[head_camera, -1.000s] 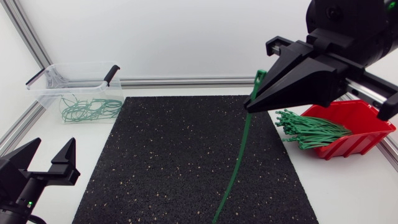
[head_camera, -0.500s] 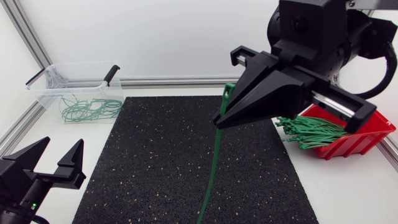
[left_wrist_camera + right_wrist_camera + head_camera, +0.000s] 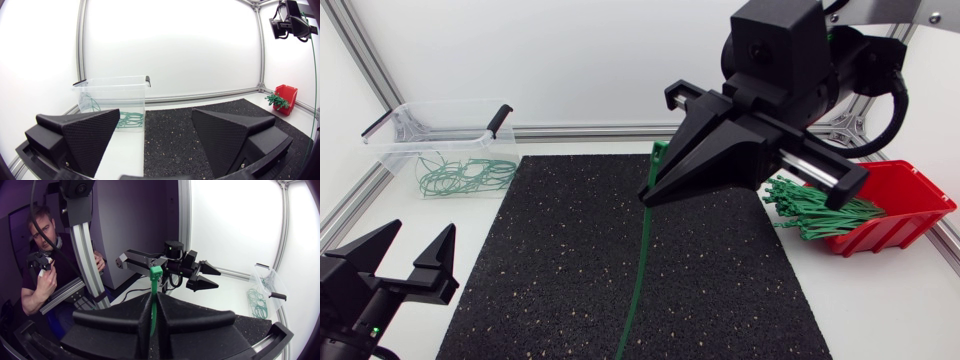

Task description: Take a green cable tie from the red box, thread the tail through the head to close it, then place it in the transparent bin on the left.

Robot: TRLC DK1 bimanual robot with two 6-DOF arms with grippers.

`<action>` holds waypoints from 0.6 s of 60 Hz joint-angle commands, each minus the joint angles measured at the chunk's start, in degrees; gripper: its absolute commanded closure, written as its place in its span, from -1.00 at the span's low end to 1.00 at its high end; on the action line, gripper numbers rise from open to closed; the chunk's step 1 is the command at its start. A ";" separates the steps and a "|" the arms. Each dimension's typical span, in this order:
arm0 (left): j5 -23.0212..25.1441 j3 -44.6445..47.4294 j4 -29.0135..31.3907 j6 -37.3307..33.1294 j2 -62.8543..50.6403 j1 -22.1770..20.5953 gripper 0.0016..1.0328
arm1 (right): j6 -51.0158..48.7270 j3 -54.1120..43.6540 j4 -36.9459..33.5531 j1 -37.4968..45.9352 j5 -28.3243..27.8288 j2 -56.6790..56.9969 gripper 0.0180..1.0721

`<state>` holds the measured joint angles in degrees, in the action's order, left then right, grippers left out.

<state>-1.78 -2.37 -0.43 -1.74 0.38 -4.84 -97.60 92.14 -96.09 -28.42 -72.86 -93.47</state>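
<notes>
White tabletop [image 3: 880,310], metal rails [image 3: 620,131] along far and side edges. Black speckled mat [image 3: 570,250] lies flat over the middle and covers most of the surface, with bare white strips to left and right. Clear bin [image 3: 450,140] on bare top at far left, just beside mat's far-left corner. Red box [image 3: 910,215] on bare top at right, near mat's edge, probably not touching.

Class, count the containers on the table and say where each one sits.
2: the transparent bin at the back left, the red box at the right. None appears hidden.
</notes>
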 commanded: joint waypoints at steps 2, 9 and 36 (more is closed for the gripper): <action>-0.06 1.67 0.87 -1.25 0.41 -0.96 -0.92 | -1.54 2.34 -11.22 -0.49 -0.35 -1.19 0.89; -0.06 0.88 1.39 -1.16 0.41 -1.75 -0.92 | -1.54 3.49 -11.22 -0.93 -0.35 -1.45 0.89; -0.06 -5.10 8.16 -0.90 0.41 -8.87 -0.92 | 0.75 8.23 -11.40 -3.39 -0.44 -1.36 0.89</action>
<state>-1.78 -4.91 5.67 -1.72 0.40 -11.92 -97.32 98.91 -96.09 -31.46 -72.88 -93.69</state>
